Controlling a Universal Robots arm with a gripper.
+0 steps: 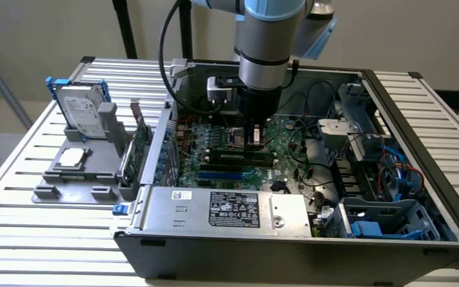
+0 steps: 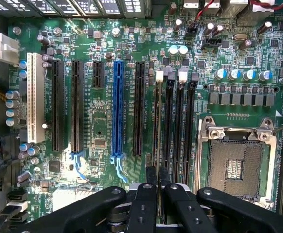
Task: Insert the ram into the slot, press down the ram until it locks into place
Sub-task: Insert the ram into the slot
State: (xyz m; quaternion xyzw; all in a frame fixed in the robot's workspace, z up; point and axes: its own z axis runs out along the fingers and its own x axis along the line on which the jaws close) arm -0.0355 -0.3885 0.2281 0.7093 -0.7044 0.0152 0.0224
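In the wrist view the ram (image 2: pixel 157 121) appears edge-on as a thin green line. It stands in the black memory slot (image 2: pixel 159 92) nearest the blue slot, one of several parallel slots. My gripper (image 2: pixel 157 177) is at the ram's near end, its two black fingers (image 2: pixel 151 177) pressed close on either side of the stick. A white latch (image 2: pixel 159 75) stands at the slot's far end. In the exterior view the gripper (image 1: pixel 255 136) reaches down into the open computer case, over the memory slots (image 1: pixel 241 158) on the motherboard (image 1: pixel 213 134).
A long blue slot (image 2: pixel 117 107), black expansion slots (image 2: pixel 76 104) and a white slot (image 2: pixel 34 97) lie beside the memory slots. The CPU socket (image 2: pixel 236 160) is on the other side. The power supply (image 1: pixel 229 209), drive cage (image 1: pixel 389 218) and cables (image 1: pixel 313 173) crowd the case. A hard drive (image 1: pixel 82 113) stands outside it.
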